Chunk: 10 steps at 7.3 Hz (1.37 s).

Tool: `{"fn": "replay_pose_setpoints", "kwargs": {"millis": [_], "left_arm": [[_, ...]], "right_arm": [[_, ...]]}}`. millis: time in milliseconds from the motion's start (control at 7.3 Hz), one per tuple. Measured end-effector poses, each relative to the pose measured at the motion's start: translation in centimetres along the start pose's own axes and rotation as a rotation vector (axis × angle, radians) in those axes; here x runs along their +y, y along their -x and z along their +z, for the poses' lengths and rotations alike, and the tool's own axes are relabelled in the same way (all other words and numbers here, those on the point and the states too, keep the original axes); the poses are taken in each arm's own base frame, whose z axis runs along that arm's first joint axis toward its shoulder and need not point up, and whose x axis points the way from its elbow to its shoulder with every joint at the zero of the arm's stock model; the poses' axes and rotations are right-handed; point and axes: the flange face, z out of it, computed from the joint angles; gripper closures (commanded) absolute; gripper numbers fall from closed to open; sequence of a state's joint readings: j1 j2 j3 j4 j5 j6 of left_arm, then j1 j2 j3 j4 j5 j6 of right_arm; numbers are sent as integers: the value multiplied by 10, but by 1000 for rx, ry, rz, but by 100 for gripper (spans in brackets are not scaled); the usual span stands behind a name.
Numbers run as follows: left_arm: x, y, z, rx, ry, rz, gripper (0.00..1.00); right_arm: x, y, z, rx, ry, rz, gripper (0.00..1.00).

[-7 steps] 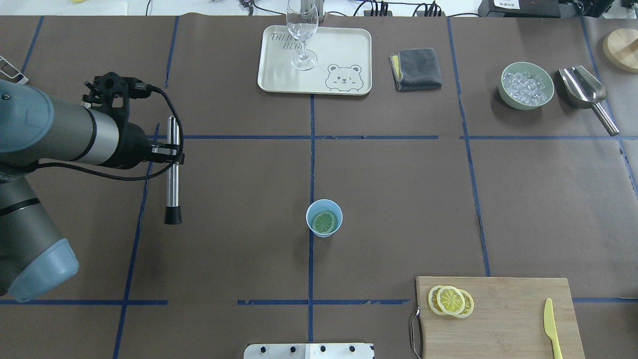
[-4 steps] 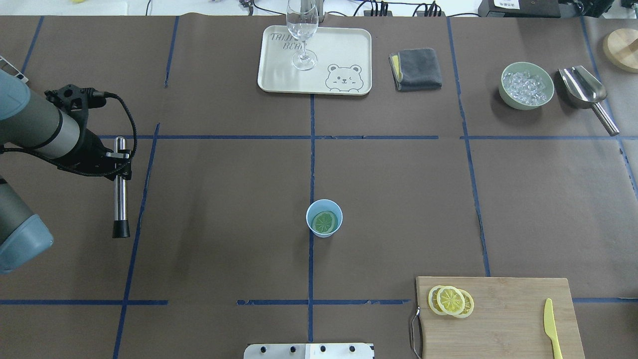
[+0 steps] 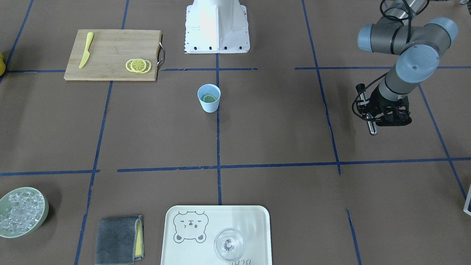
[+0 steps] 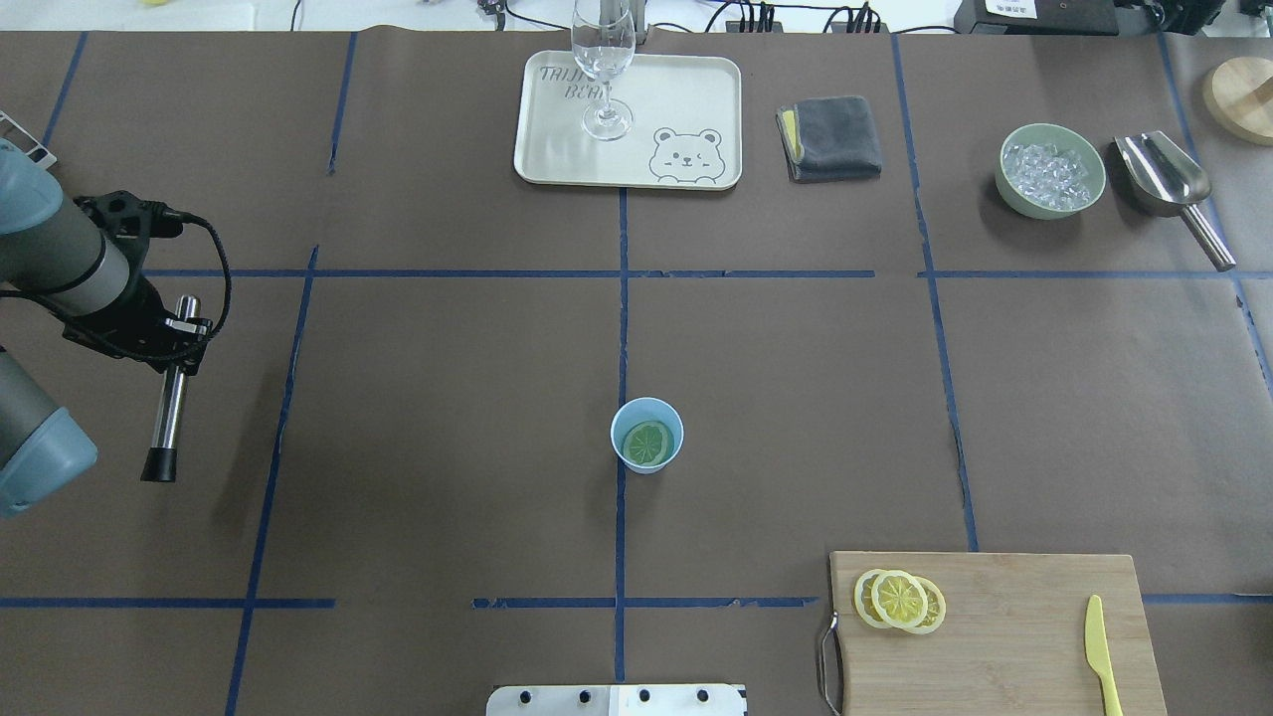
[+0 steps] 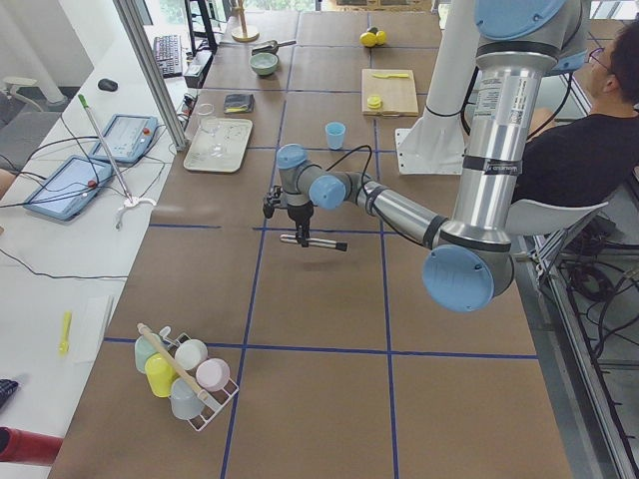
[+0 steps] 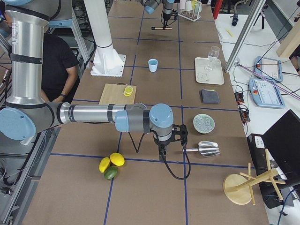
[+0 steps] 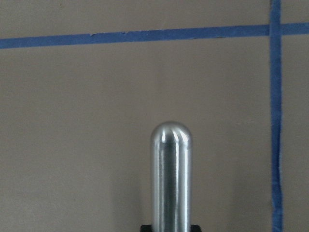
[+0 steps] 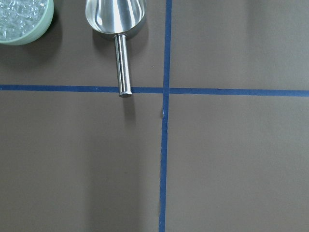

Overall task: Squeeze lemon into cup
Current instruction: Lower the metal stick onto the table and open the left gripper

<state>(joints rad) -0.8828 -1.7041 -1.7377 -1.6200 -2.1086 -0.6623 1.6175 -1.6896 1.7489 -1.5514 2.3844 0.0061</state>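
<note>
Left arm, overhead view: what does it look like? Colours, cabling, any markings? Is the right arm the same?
The left arm has grey-silver tubular links with light-blue joint caps; no markings are legible. The left pincer and its wrist mount are black, and a black cable loops loose beside them. The right arm has the same build and colours.

Brown table [image 4: 448, 398]: cup [image 3: 209, 106], tray [image 4: 686, 99], board [image 4: 1014, 617]

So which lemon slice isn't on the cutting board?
The lone slice lying inside the light-blue cup at the table's middle; the other slices overlap on the wooden board.
</note>
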Motion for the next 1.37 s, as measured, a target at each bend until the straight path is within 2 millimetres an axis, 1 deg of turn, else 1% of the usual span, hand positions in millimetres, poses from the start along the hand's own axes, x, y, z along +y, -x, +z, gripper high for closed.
{"fn": "replay_pose_setpoints", "kwargs": {"millis": [137, 274, 411, 548, 822, 959, 1096, 1234, 1371], "left_arm": [[-2, 11, 14, -17, 21, 1, 100], [-4, 19, 21, -26, 33, -10, 100], [-6, 26, 23, -30, 37, -25, 9], [-9, 32, 23, -33, 38, -38, 0], [-10, 37, 23, -33, 38, -50, 0], [-12, 34, 21, -28, 33, -77, 0], [-17, 27, 13, -15, 16, -141, 0], [-26, 15, -2, 9, -15, -207, 0], [-38, 7, -20, 36, -52, -226, 0]], "right_arm": [[-1, 1, 0, 0, 0, -3, 0], [-1, 2, 0, 0, 1, -6, 0], [-1, 3, 1, 0, 1, -7, 0], [-2, 3, 1, 0, 1, -8, 0], [-2, 4, 0, 0, -2, -12, 0], [-2, 5, 0, -4, -3, -14, 0], [-2, 6, 2, -9, -1, -16, 0], [-2, 6, 5, -12, 7, -16, 0], [-1, 5, 9, -11, 15, -14, 0]]}}
